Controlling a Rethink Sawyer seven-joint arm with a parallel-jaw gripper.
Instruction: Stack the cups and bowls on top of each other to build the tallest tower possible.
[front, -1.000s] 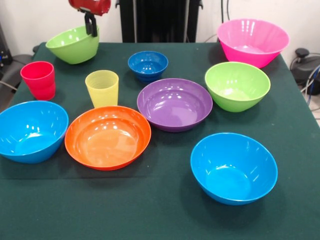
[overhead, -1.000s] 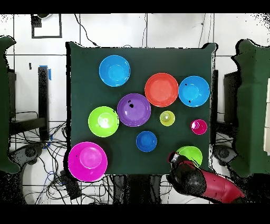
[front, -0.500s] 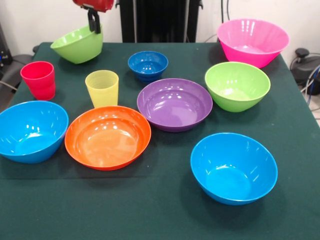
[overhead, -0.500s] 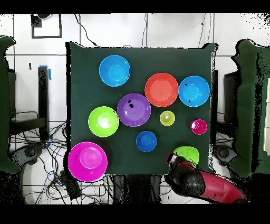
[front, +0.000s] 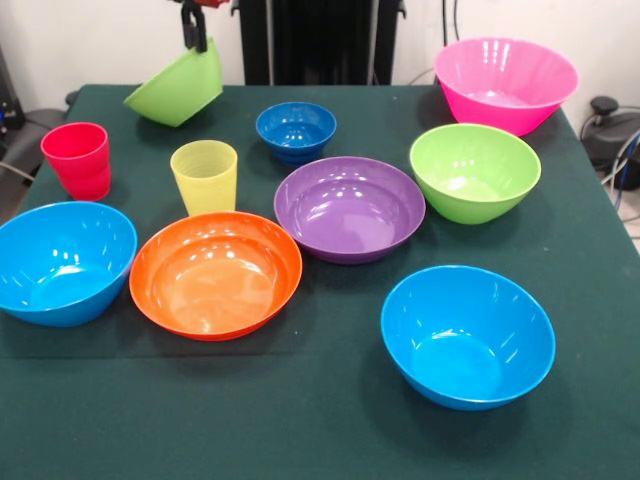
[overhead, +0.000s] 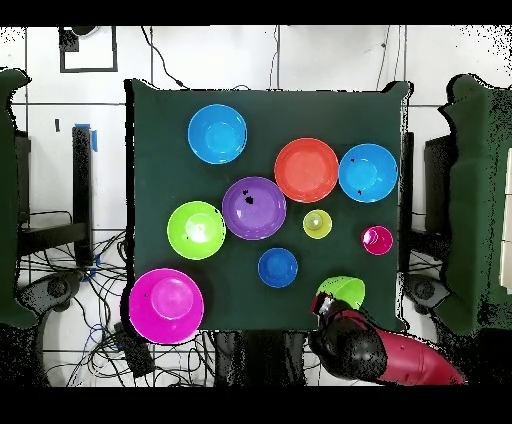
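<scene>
The gripper (front: 189, 30) has its jaws pinching the rim of a lime green bowl (front: 178, 86), which hangs tilted above the counter (front: 330, 430) at its far corner, behind the red cup (front: 78, 160)

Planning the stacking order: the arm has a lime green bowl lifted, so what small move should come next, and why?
Probably carry the tilted lime green bowl, pinched at its rim by the pincer, over the small dark blue bowl: nothing is stacked yet.

Worktop (front: 330, 420) dark green. Bowls: two light blue (front: 467, 335), two lime green (front: 474, 171), purple (front: 349, 208), orange (front: 215, 273), pink (front: 505, 82), dark blue (front: 295, 130). Cups: red (front: 77, 159), ridged translucent yellow (front: 204, 175).
</scene>
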